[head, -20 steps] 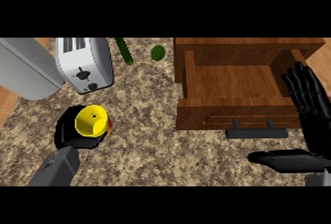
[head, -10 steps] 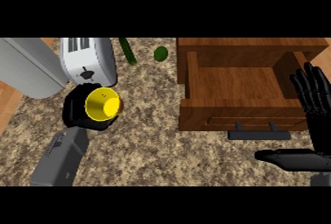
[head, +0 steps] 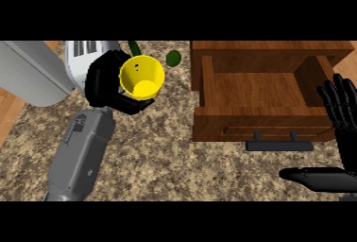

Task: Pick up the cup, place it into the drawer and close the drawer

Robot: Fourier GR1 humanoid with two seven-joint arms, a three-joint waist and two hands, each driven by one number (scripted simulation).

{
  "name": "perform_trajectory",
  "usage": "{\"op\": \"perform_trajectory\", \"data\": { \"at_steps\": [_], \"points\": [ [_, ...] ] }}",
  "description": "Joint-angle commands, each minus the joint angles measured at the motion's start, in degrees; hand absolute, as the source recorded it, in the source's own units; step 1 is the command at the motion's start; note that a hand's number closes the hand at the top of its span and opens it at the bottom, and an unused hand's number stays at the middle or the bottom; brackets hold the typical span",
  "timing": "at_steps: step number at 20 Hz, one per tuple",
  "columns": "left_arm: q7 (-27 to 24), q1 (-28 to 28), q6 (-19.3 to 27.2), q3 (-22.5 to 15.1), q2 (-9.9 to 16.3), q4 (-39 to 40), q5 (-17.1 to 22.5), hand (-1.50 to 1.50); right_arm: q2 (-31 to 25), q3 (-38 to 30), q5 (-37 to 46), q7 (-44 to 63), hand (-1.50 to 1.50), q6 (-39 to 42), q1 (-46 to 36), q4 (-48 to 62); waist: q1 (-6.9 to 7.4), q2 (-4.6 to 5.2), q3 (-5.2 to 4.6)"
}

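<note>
So the left robot hand (head: 108,85) is gripping the yellow cup (head: 142,78) with its fingers wrapped around the outside, holding it up over the speckled desk (head: 174,160) right in front of the white toaster (head: 87,59), well left of the open wooden drawer (head: 261,90). The cup is held more or less upright, so its axis is running roughly toward the viewer and we're looking straight into the mouth. The right robot hand (head: 342,106) is sitting released, fingers straight, at the right edge beside the drawer, near its black handle (head: 279,144).
</note>
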Motion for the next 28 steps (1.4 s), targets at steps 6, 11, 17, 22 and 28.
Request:
{"op": "perform_trajectory", "data": {
  "at_steps": [6,11,17,22,28],
  "points": [
    [15.3,-13.8,10.7,-5.7,-2.3,-3.2,-2.2,1.5,-0.9,-0.9,-1.0,2.4,-1.5,0.3,-2.7,-0.3,-0.83,0.36,-0.04],
    [15.3,-17.7,20.7,-14.8,-2.3,0.5,1.4,1.5,-1.7,-2.1,-1.4,-0.1,-1.5,1.9,-1.1,0.4,-1.27,0.37,-0.04],
    [17.1,-28.5,23.2,-14.6,-2.3,13.2,7.1,1.5,-2.0,-2.9,-3.0,-0.6,-1.5,2.6,-3.4,3.3,-1.92,0.65,-0.02],
    [16.2,-31.7,26.3,-20.1,-2.3,19.6,13.7,1.5,-0.6,-0.2,-1.4,3.1,-1.5,1.6,-0.7,-3.5,-2.87,0.67,-0.04],
    [13.9,-32.8,27.5,-27.4,-2.3,24.9,18.4,1.5,-1.5,-1.2,-0.4,1.1,-1.5,1.1,-7.6,5.2,-2.92,0.9,-0.02]
  ]
}}
